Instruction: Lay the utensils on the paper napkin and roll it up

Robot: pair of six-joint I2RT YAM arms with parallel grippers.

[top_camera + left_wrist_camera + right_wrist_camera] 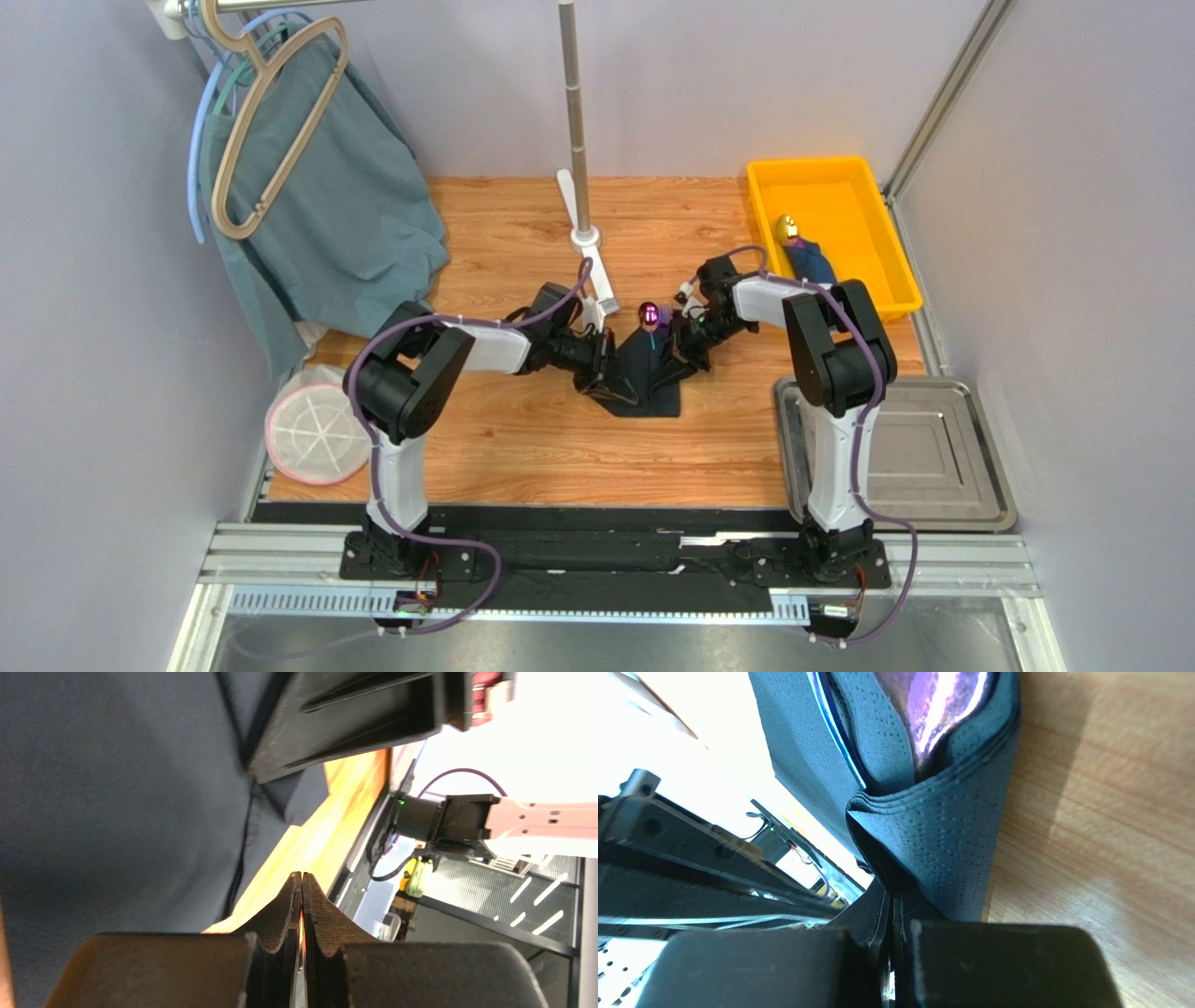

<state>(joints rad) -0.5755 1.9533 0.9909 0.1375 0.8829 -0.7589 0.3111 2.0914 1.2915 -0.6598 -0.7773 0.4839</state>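
The black paper napkin (638,375) lies rumpled on the wooden table's middle, folded over the utensils. Two iridescent purple utensil heads stick out at its far end. In the right wrist view one shiny head (941,700) sits inside the napkin's fold (941,833), and my right gripper (889,899) is shut on the fold's lower edge. My left gripper (302,876) hovers over the napkin's near left part, tips together with nothing between them. From above, the left gripper (596,357) and right gripper (687,343) are both over the napkin.
A yellow bin (898,266) at the back right holds a dark blue bundle with a gold tip (802,252). A steel tray (968,476) lies at the near right. A teal cloth (337,210) hangs at the back left, above a round pink-and-white dish (316,427). A white stand pole (575,126) rises behind the napkin.
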